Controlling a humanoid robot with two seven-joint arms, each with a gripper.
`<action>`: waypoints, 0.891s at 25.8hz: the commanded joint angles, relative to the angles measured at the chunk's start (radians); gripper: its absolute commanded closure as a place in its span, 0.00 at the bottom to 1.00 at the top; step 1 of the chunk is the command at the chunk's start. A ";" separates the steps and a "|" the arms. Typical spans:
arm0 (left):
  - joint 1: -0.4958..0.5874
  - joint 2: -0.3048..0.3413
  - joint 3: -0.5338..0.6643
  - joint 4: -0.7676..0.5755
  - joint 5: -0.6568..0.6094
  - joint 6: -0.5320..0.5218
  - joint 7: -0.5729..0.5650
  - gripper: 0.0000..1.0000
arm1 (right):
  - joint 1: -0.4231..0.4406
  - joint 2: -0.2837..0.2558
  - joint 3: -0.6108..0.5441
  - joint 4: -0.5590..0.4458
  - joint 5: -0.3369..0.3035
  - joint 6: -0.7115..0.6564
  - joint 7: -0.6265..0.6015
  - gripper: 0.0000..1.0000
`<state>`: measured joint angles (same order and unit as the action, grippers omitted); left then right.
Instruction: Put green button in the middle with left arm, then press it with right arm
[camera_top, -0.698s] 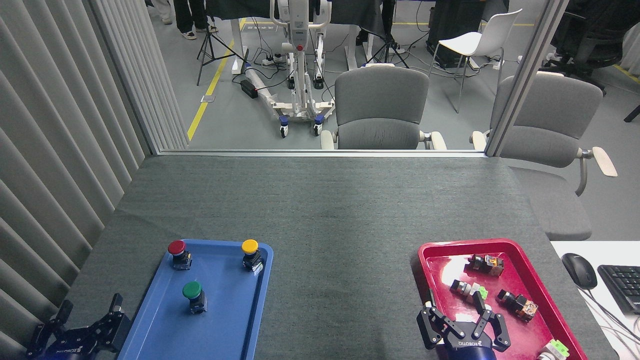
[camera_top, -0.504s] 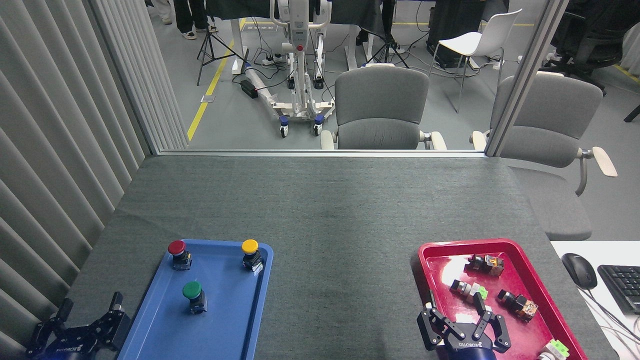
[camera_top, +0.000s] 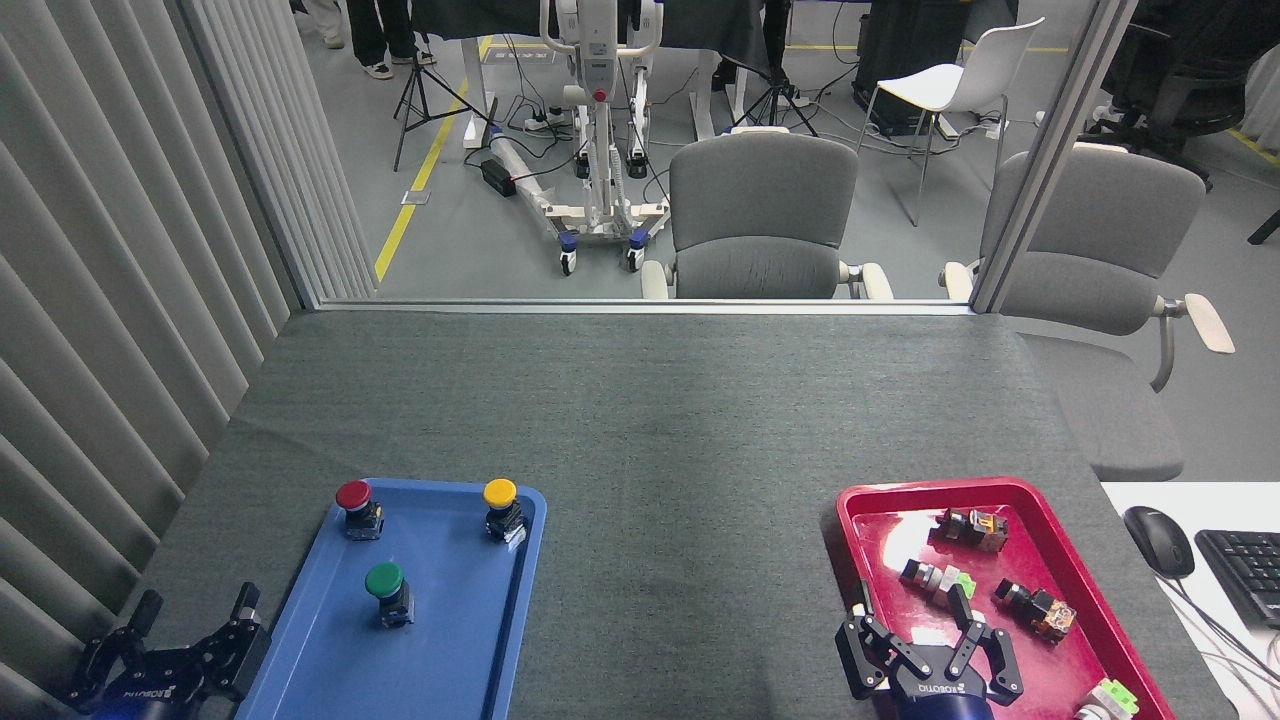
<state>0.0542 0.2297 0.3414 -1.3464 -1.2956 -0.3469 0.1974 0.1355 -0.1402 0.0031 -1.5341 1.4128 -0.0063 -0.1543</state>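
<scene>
The middle (camera_top: 690, 440) of the table lies bare between the blue tray (camera_top: 300, 640) and red tray (camera_top: 1085, 590). The left pincer (camera_top: 195, 615), fingers spread, has edged up toward the blue tray's left rim. The green button (camera_top: 386, 592) stands in that tray, right of it. The right pincer (camera_top: 925, 630) hangs released over the red tray.

1. The left end effector (camera_top: 190, 640) was matte black, built of angular linked segments, with two blunt fingers.
2. White lettering ran across its base; the word was too small to read.
3. The right end effector (camera_top: 925, 650) matched it: black, jointed links, white lettering on the palm.
4. A dark blue cuff showed beneath each.
</scene>
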 joint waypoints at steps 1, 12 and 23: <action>-0.001 0.002 -0.001 0.003 -0.001 -0.014 -0.001 0.00 | 0.000 0.004 0.000 0.000 0.002 0.000 -0.001 0.00; 0.003 0.003 -0.001 0.004 -0.002 -0.043 -0.001 0.00 | -0.004 0.002 0.000 0.006 0.003 -0.003 -0.001 0.00; -0.001 -0.026 -0.015 0.000 -0.004 -0.050 0.002 0.01 | -0.004 -0.002 0.000 0.006 0.003 -0.003 -0.005 0.00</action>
<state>0.0549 0.2195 0.3383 -1.3424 -1.2966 -0.3977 0.1985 0.1319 -0.1402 0.0031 -1.5279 1.4159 -0.0093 -0.1577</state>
